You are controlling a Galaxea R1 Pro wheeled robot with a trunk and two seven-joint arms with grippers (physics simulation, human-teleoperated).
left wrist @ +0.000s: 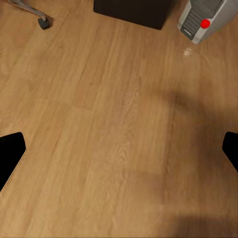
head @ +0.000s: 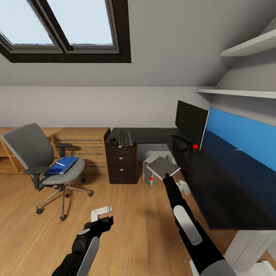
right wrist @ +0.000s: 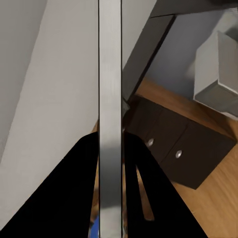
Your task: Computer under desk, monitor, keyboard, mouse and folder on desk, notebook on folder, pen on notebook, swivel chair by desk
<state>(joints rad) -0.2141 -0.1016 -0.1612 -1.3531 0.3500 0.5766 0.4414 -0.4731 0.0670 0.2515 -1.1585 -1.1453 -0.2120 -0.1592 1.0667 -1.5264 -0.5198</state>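
Note:
My right gripper (head: pixel 166 176) is shut on the edge of a thin grey notebook (head: pixel 162 166) with a pale edge, held tilted in front of the silver-grey computer (head: pixel 150 171) below the black desk (head: pixel 151 135). In the right wrist view the notebook (right wrist: pixel 110 74) stands edge-on between the black fingers (right wrist: pixel 74 188). The keyboard (head: pixel 124 138) and the mouse (head: pixel 112 139) lie on the desk, and the monitor (head: pixel 190 122) stands at its corner. At the left, the swivel chair (head: pixel 27 147) carries the blue folder (head: pixel 63 167) with the white pen (head: pixel 60 163) on it. My left gripper (head: pixel 104 217) hangs open over the floor (left wrist: pixel 119 124).
A light wooden drawer chest (head: pixel 82 143) stands between the chair and the desk's dark drawer unit (head: pixel 122 163). A blue wall panel (head: pixel 245 136) runs behind the desk, with white shelves (head: pixel 237 92) above. The computer (left wrist: pixel 201 20) and a chair caster (left wrist: pixel 43 22) edge the left wrist view.

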